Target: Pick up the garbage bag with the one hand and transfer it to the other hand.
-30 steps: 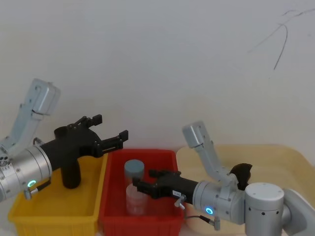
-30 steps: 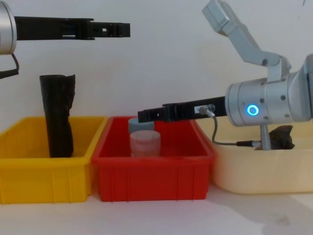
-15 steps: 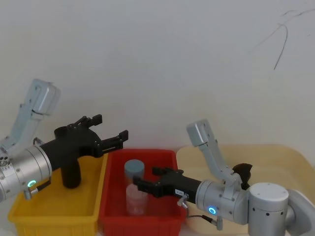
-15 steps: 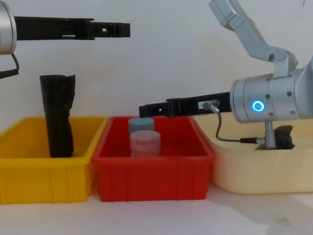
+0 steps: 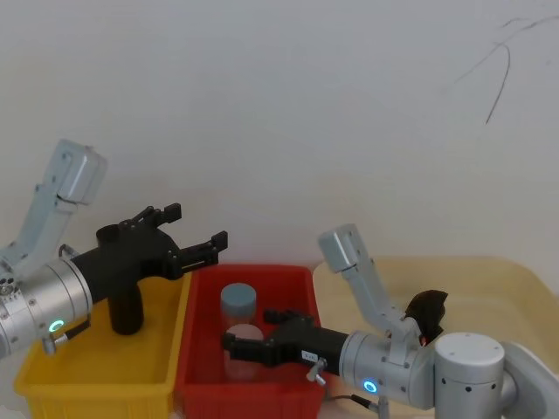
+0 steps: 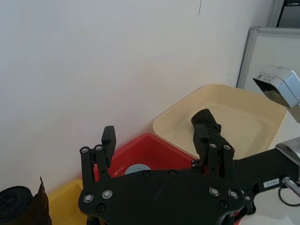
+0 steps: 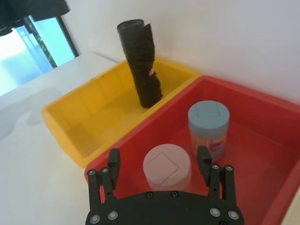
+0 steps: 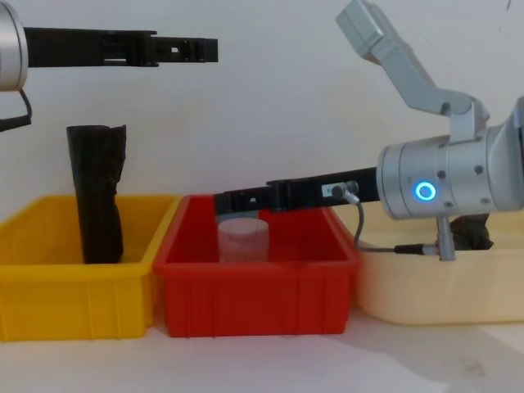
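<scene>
The garbage bag (image 8: 97,192), a black glossy roll with a small red spot (image 7: 151,72), stands upright in the yellow bin (image 8: 74,291). My left gripper (image 5: 199,229), on the arm with the green-cyan ring, hangs open well above that bin and holds nothing; in the head view its black body covers the bag's middle. My right gripper (image 5: 249,336), on the blue-ringed arm, reaches low over the red bin (image 8: 254,291), open and empty, just above the jars (image 7: 166,166).
Two jars stand in the red bin, one with a blue lid (image 7: 208,123) and one pale (image 8: 243,239). A second black roll (image 5: 428,307) lies in the beige tray (image 8: 426,286) on the right. A white wall stands close behind the bins.
My right gripper has moved slightly left over the red bin, now covering the blue-lidded jar in the chest view. The left arm and the bag have not moved.
</scene>
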